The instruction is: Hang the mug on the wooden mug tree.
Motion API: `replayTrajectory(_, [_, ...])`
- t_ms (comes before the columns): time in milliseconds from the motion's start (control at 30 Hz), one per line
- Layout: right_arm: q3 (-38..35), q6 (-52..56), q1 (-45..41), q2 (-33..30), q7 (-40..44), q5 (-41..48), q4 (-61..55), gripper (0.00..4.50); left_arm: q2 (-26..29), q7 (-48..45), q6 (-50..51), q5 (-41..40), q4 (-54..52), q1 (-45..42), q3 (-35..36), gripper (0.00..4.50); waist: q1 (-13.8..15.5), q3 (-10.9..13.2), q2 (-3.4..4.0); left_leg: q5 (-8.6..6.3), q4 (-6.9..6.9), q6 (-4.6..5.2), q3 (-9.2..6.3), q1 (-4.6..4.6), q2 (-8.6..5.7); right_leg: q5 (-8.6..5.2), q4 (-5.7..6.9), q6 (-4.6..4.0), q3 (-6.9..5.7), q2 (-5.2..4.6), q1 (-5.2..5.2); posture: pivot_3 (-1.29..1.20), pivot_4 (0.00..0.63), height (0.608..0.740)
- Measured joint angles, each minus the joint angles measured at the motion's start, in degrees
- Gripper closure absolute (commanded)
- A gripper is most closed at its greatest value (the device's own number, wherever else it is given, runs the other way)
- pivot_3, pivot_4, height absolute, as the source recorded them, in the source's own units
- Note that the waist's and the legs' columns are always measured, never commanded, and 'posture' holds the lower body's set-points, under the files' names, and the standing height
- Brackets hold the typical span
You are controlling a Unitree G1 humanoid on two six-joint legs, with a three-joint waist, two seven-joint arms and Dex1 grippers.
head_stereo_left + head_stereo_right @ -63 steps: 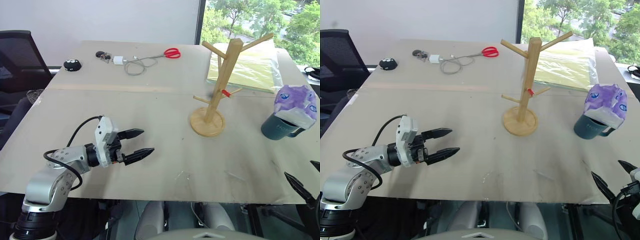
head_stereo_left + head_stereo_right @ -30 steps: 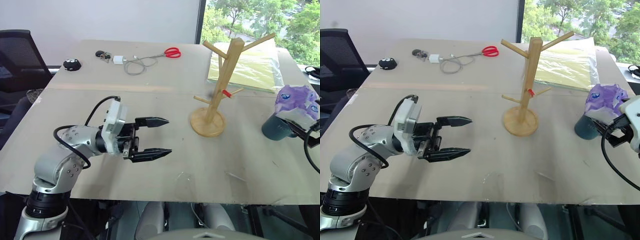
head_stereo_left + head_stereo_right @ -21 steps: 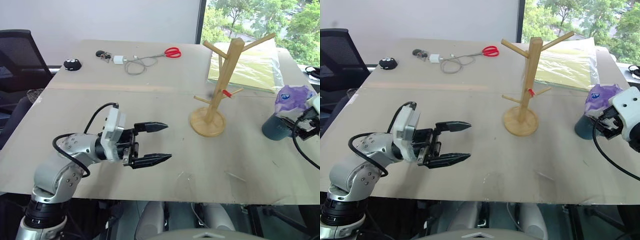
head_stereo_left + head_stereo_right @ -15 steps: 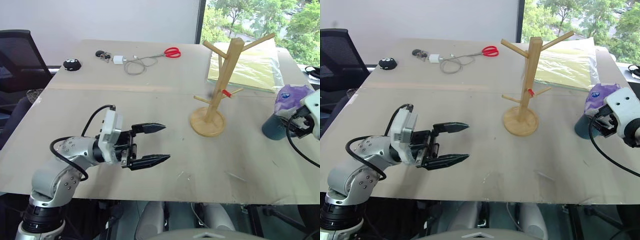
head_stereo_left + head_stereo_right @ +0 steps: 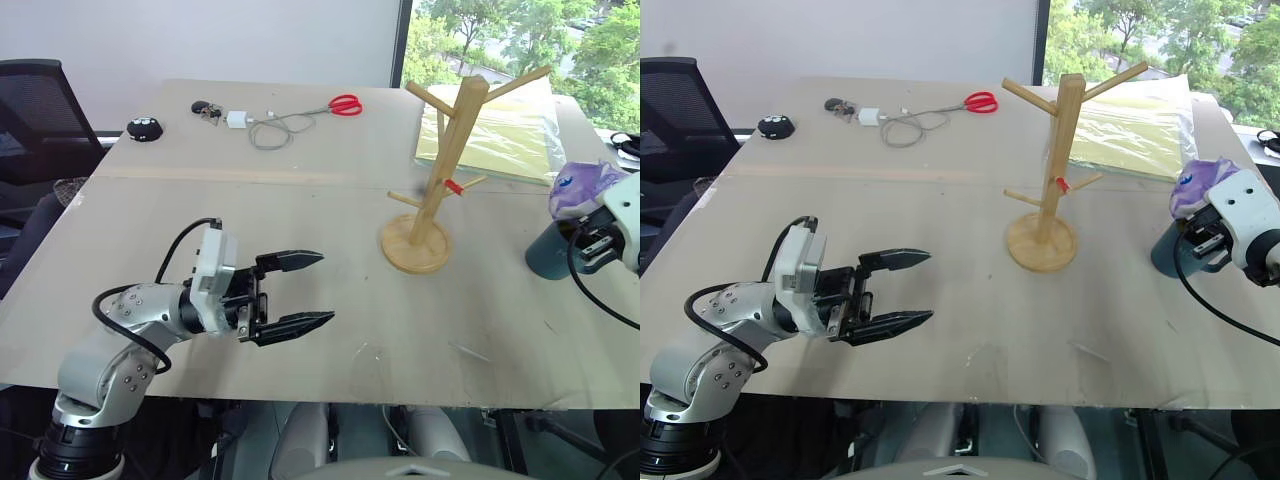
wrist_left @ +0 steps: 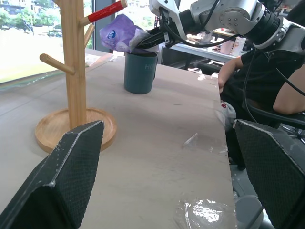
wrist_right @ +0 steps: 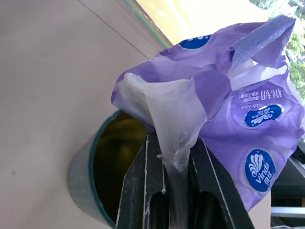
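Nearest the robot, the left gripper (image 5: 312,290) hangs well above the pale grey desk (image 5: 330,215), its two black fingers spread wide and pointing across toward the stand, with nothing between them. It reads as a hand kept ready and out of the way, since the work at this moment is on the other side.

Farther out and to the right stands the dark teal-blue ceramic mug with a yellow inside (image 7: 102,152), upright on the desk near its right edge and well apart from the light wooden mug tree with a round disc base and angled pegs (image 5: 437,165). A crumpled purple plastic tissue packet (image 7: 224,95) sits stuffed in the mug's mouth, which is likely why the mug cannot be hung yet. The right gripper (image 7: 174,164) is clenched on a thin fold of that packet's wrapper, pinched flat between its fingers right over the rim. The grip looks aimed at lifting the packet clear, so the mug itself remains to be picked up.

Beyond, the mug tree holds no mug; a small red bit sits on one peg. At the far edge lie red-handled scissors (image 5: 344,104) and a white charger with a coiled cable (image 5: 255,125), unrelated to the job.
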Motion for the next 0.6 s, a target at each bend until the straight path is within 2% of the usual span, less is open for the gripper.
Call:
replayTrajectory(233, [-10.06, 3.90, -0.86, -0.03, -1.14, -0.32, -2.08, 4.46, -0.56, -0.07, -1.62, 0.99, 0.22, -0.20, -0.22, 0.00, 0.08, 0.00, 0.01, 0.02, 0.00, -0.03, 0.00, -0.02, -0.01, 0.00, -0.01, 0.00, -0.01, -0.01, 0.00, 0.00, 0.150, 0.740])
replayTrajectory(400, [-16.88, 5.40, 3.17, 0.58, -4.30, -4.70, 1.31, 4.46, -1.69, -0.57, -2.11, 0.98, 1.04, -2.47, -1.29, 0.00, 0.11, -0.01, -0.02, 0.02, 0.01, -0.04, 0.02, -0.03, -0.02, 0.00, -0.01, 0.01, -0.02, -0.01, 0.02, 0.00, 0.150, 0.740])
replayTrajectory(600, [-16.14, 3.66, 6.62, 8.19, -7.77, -6.67, 10.61, 4.46, -2.51, -1.22, -2.12, 0.99, 1.48, -4.71, -2.42, 0.00, -0.36, -0.04, 0.03, 0.00, 0.00, 0.01, 0.12, 0.08, -0.01, 0.01, 0.04, 0.02, 0.11, 0.06, 0.01, 0.00, 0.150, 0.740])
